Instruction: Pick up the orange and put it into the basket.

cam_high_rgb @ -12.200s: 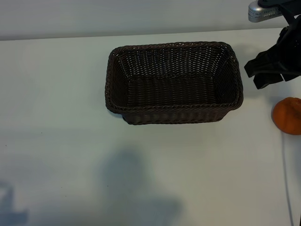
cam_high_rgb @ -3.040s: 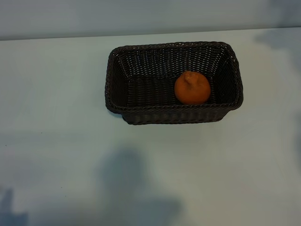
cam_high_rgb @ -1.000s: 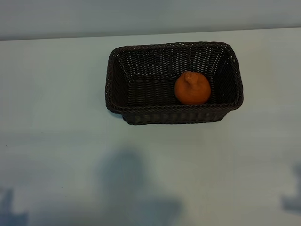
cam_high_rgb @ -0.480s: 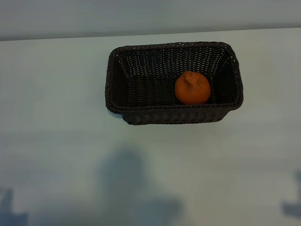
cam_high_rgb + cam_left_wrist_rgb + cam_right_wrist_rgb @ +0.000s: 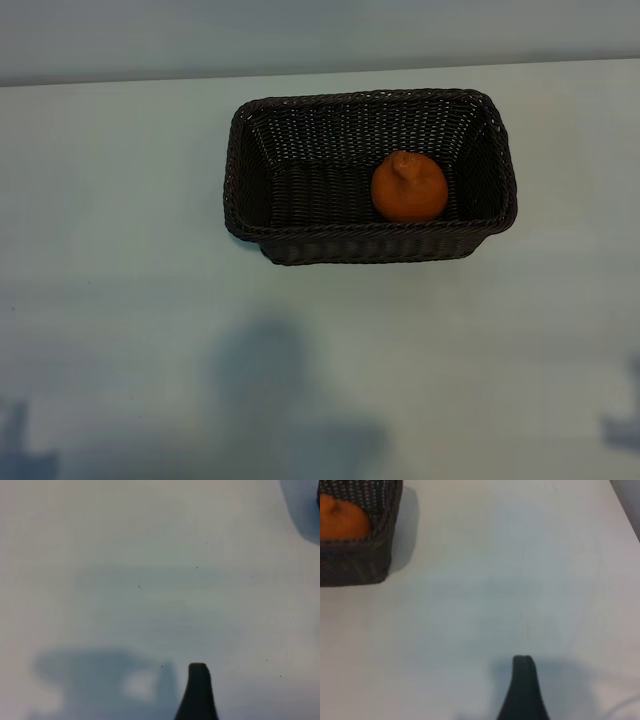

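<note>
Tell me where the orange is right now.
In the exterior view the orange lies inside the basket, in its right half, close to the near wall, stem nub up. The right wrist view shows it over the basket's rim.

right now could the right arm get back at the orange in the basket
Probably yes. The orange lies uncovered in the open-topped basket, nothing above it. The right gripper hangs open over bare table beside it.

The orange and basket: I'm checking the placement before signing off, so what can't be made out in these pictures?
- Orange: its underside, hidden by the basket near wall in the exterior view.
- Right wrist view: orange and basket cut off by the edge.
- Both arms: outside the exterior view; each wrist view shows one dark fingertip.
</note>
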